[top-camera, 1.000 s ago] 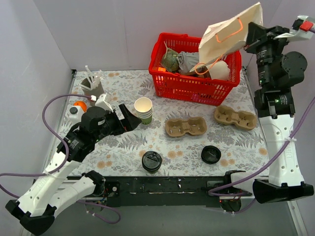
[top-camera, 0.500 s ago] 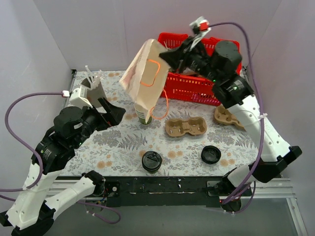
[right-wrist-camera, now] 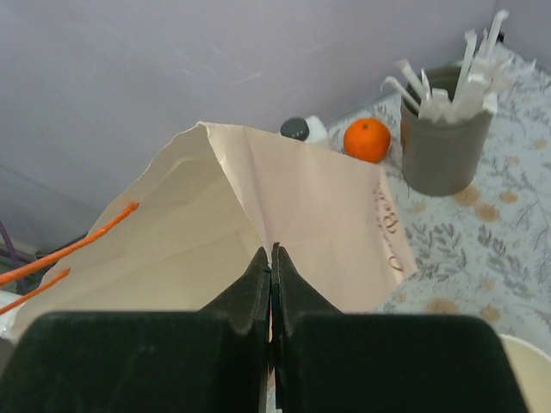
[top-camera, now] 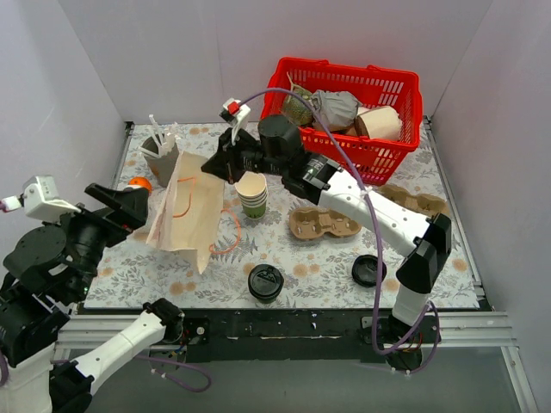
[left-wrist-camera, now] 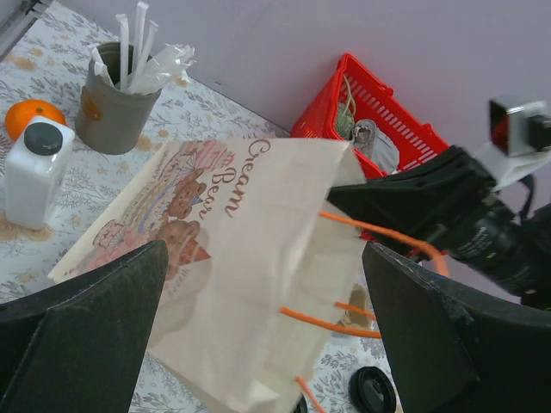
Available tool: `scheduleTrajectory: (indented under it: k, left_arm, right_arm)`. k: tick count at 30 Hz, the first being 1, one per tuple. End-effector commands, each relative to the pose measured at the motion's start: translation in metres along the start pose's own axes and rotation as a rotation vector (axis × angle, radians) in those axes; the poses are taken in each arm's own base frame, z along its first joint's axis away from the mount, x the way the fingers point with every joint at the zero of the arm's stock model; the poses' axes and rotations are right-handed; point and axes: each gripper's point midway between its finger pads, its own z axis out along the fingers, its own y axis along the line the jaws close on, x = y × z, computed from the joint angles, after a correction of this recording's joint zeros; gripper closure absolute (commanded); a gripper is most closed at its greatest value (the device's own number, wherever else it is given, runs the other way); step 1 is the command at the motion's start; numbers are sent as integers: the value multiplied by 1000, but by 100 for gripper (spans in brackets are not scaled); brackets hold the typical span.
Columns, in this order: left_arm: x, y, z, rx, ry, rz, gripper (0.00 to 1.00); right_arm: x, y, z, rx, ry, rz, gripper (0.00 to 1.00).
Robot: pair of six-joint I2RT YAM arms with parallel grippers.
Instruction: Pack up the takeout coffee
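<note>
Down at bottom centre, the takeout coffee (top-camera: 265, 283) stands upright on the surface (top-camera: 327, 258), well apart from both arms: right jaws clamped on the paper bag (top-camera: 185, 211), left jaws gaping wide beside it.

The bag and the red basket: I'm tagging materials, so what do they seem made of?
The bag: matte cream paper, judging by sharp creases and print, with orange cord-like handles. The red basket: probably moulded plastic, given its glossy, uniform lattice walls.

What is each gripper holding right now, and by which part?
The right gripper is shut on the paper bag, pinching its edge at the handle end. The left gripper is open, holding nothing.
</note>
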Motion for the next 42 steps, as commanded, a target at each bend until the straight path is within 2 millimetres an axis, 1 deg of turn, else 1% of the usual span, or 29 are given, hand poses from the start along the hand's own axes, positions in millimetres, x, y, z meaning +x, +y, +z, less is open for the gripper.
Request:
scheduleTrajectory:
  k: [1, 2, 3, 7, 8, 9, 11, 12, 13, 16, 19, 22, 23, 25, 26, 28, 29, 30, 31, 32, 33, 34, 35, 36, 38, 39, 40, 41, 42]
  left_arm:
    - [-3, 9, -9, -11, -3, 15, 2]
    - [-1, 8, -9, -7, 6, 18, 2]
    - [2, 7, -8, -2, 17, 21, 2]
    - [31, 5, 11, -20, 102, 81, 2]
    - [43, 3, 16, -9, 142, 101, 2]
    - [48, 1, 19, -6, 155, 110, 2]
    - [61, 0, 27, -7, 192, 137, 2]
    - [64, -3, 30, 6, 201, 142, 2]
    - [66, -3, 32, 5, 206, 149, 2]
    - [70, 0, 36, -12, 206, 160, 2]
    - [67, 5, 37, -42, 188, 157, 2]
    - [64, 7, 37, -56, 174, 148, 2]
    - [62, 7, 37, -59, 166, 143, 2]
    - [57, 8, 36, -67, 142, 122, 2]
    - [54, 8, 36, -69, 131, 111, 2]
    - [51, 10, 35, -88, 116, 90, 2]
    - [49, 15, 36, -115, 100, 87, 2]
    - [51, 17, 38, -128, 100, 89, 2]
    - [53, 19, 40, -140, 102, 94, 2]
    - [55, 22, 42, -161, 103, 93, 2]
    - [58, 23, 43, -168, 107, 92, 2]
    - [61, 23, 46, -176, 116, 97, 2]
    - [63, 25, 48, -188, 121, 93, 2]
    - [63, 26, 49, -199, 116, 90, 2]
    - [65, 29, 52, -229, 115, 85, 2]
    - [63, 31, 54, -247, 99, 86, 2]
    - [63, 32, 56, -251, 96, 96, 2]
    - [64, 33, 59, -266, 97, 114, 2]
    - [61, 35, 60, -293, 80, 116, 2]
  right_arm:
    - [13, -7, 4, 69, -10, 87, 99]
    - [30, -11, 7, 85, 20, 112, 99]
    - [38, -14, 10, 90, 34, 127, 99]
    - [65, -36, 21, 162, 108, 129, 99]
    - [68, -37, 23, 165, 119, 127, 99]
    - [74, -39, 27, 162, 130, 123, 99]
    - [74, -40, 29, 154, 130, 120, 99]
    - [77, -42, 30, 158, 138, 124, 99]
    - [74, -43, 31, 159, 134, 132, 99]
    - [77, -52, 32, 167, 140, 160, 99]
    - [82, -62, 32, 167, 153, 179, 99]
    - [87, -66, 31, 153, 171, 191, 95]
    - [88, -70, 28, 162, 178, 193, 94]
    - [85, -75, 25, 178, 174, 190, 91]
    - [83, -81, 22, 202, 173, 188, 91]
    - [76, -87, 17, 228, 169, 173, 91]
    - [69, -91, 14, 245, 168, 166, 90]
    - [68, -93, 13, 248, 176, 154, 89]
    - [62, -94, 13, 245, 173, 140, 77]
    - [65, -94, 10, 241, 202, 140, 72]
    - [54, -91, 11, 226, 194, 106, 67]
    - [52, -90, 10, 220, 198, 96, 57]
    - [53, -87, 9, 208, 213, 92, 53]
    - [43, -85, 8, 197, 197, 72, 47]
    - [34, -83, 4, 192, 192, 48, 40]
    - [25, -81, -2, 191, 175, 33, 31]
    - [21, -81, -6, 197, 171, 23, 28]
    - [17, -87, -13, 215, 162, 18, 25]
    - [4, -83, -26, 220, 136, 8, 18]
